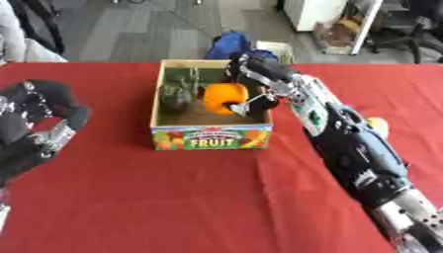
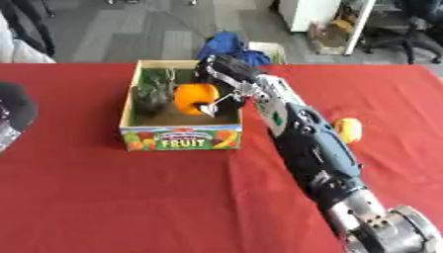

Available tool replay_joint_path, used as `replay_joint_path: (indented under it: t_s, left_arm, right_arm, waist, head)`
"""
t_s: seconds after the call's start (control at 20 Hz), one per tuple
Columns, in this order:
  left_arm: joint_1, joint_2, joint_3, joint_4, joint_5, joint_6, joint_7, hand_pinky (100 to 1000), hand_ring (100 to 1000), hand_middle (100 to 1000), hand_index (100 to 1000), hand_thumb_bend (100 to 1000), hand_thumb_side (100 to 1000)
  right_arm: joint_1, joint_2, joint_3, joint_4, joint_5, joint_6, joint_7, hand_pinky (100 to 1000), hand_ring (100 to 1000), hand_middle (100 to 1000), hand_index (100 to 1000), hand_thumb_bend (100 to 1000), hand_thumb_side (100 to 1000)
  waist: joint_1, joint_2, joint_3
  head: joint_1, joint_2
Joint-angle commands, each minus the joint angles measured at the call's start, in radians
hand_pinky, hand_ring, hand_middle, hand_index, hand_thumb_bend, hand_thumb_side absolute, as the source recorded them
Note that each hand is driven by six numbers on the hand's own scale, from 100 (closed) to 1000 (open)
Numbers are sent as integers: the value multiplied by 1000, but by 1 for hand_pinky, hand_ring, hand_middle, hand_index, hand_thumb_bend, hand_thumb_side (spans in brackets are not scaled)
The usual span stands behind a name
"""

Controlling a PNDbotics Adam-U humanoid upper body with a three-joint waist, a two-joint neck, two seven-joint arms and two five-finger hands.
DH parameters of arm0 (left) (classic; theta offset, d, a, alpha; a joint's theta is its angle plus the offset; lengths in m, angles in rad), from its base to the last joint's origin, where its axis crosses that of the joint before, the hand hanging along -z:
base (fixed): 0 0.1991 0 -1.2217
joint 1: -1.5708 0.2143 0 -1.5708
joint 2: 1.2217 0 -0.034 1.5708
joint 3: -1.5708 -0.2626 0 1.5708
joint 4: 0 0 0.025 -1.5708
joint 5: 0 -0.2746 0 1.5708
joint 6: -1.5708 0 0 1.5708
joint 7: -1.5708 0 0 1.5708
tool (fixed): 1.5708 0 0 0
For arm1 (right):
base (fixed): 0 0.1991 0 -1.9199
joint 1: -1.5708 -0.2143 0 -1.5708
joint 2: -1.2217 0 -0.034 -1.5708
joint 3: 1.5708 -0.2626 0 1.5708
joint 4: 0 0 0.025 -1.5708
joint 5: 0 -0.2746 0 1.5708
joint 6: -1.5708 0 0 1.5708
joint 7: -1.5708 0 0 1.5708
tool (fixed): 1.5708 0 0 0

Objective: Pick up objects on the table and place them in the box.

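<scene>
1. A cardboard box [image 1: 211,137] sits on the red table [image 1: 173,197] just above the centre of the frame; its front wall carries a colourful label reading "FRUIT".
2. Inside the box, an orange rounded object [image 1: 223,98] sits at the middle right, and a dark green item [image 1: 176,94] lies against the left wall. What the green item is cannot be made out.
3. The right hand [image 1: 252,74] reaches in from the lower right of the frame, its arm running diagonally up to the box. Its fingers curl around the orange object over the box interior, with a silver thumb against the object's right side.
4. A yellow object [image 2: 348,129] lies on the table to the right of the arm, well apart from the box and partly hidden by the arm in the left eye view.
5. The left hand [image 1: 39,123] shows at the left edge of the frame, over the table, with fingers relaxed and holding nothing.
</scene>
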Motion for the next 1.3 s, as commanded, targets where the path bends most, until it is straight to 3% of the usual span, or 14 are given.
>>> replay_joint_path:
  t_s: [0.05, 0.2, 0.4, 0.7, 1.05, 1.3]
  left_arm:
    - [-16, 3, 0, -16, 2, 0, -2, 616, 631, 549, 671, 549, 363]
    - [-15, 3, 1, -15, 2, 0, -2, 616, 632, 549, 671, 548, 363]
    - [-12, 4, 2, -15, 0, 0, -1, 616, 632, 550, 672, 547, 363]
    - [-7, 11, 9, -15, -3, -1, 7, 616, 633, 550, 672, 548, 363]
    - [-1, 20, 16, -15, -9, 0, 14, 616, 635, 550, 672, 547, 364]
    - [-2, 23, 18, -16, -11, 0, 17, 616, 636, 550, 672, 545, 364]
  right_arm:
    - [-22, -10, -1, -21, 4, -23, 4, 717, 659, 706, 768, 303, 314]
    - [-21, -21, -3, -46, -24, -34, -7, 730, 690, 764, 825, 324, 351]
    - [-15, -54, 7, -99, -84, -44, -5, 730, 686, 749, 836, 332, 341]
    - [32, -187, 35, -244, -208, -49, 31, 731, 687, 731, 840, 348, 302]
    - [187, -400, 37, -408, -365, -23, 109, 732, 696, 737, 844, 357, 325]
    - [300, -486, 11, -463, -414, 6, 150, 733, 702, 748, 853, 361, 366]
  waist:
    - [4, -15, -1]
    - [3, -15, -5]
    - [3, -15, -14]
    - [1, -16, -38]
    - [-7, -13, -65]
    - [-10, -10, -72]
  head:
    - [-2, 3]
    - [0, 3]
    - [5, 1]
    - [22, -1]
    - [38, -5]
    - [42, -7]
